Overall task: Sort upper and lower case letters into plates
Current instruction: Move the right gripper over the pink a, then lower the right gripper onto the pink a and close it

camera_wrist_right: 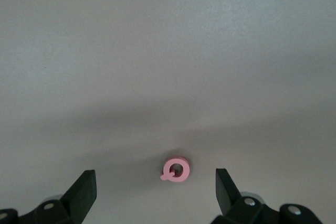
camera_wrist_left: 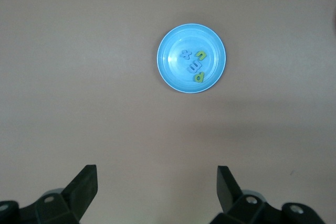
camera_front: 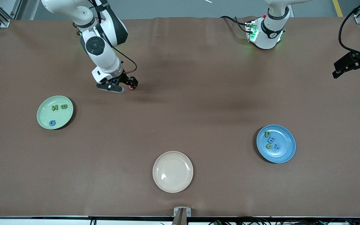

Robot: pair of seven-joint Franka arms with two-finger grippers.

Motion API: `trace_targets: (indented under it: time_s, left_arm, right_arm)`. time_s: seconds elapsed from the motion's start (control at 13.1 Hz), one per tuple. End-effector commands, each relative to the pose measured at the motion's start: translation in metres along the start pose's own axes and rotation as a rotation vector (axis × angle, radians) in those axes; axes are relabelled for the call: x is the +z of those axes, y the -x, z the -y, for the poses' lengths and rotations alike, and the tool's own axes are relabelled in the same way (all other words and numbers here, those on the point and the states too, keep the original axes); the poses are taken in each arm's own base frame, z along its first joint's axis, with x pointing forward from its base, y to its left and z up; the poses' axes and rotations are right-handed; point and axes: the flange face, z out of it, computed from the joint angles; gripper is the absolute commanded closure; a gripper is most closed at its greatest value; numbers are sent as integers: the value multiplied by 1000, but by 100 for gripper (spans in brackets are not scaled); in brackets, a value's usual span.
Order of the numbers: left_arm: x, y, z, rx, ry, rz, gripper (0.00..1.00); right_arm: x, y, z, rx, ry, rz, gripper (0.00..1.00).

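Note:
A pink letter Q (camera_wrist_right: pixel 176 170) lies on the brown table, also seen in the front view (camera_front: pixel 131 88). My right gripper (camera_front: pixel 122 86) is open well above it, the letter not yet between its fingers (camera_wrist_right: pixel 156 190). The mint green plate (camera_front: pixel 44 107) holds a green B (camera_front: pixel 63 106), a green N (camera_front: pixel 54 108) and a blue G (camera_front: pixel 52 123). The blue plate (camera_front: pixel 285 139) holds several small green and blue letters; it also shows in the left wrist view (camera_wrist_left: pixel 173 43). My left gripper (camera_front: pixel 352 70) is open and empty (camera_wrist_left: pixel 157 187), waiting high over the left arm's end of the table.
An empty cream-beige plate (camera_front: pixel 172 171) sits near the table's front edge, between the two other plates. The brown table cloth (camera_front: pixel 198 103) covers the whole surface. Cables lie by the left arm's base (camera_front: pixel 266 31).

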Motion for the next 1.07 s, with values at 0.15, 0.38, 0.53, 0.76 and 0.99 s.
trace_targets:
  time_s: [0.15,0.38,0.53,0.76,0.99]
  left_arm:
    - [1,-1,1,17,22,-6,0]
    - [0,-1,2,17,20,-7,0]
    - [-1,1,2,17,20,-7,0]
    - [-2,0,-1,20,22,-10,0]
    - [-2,1,-2,21,20,-9,0]
  right_arm:
    - [52,13,-6,2,-1,-19,0]
    - [77,25,-10,-15,17,-12,1]
    - [83,35,-5,-37,29,-1,10]
    - [87,54,9,-16,41,7,28]
    - [88,53,8,-11,43,8,34]
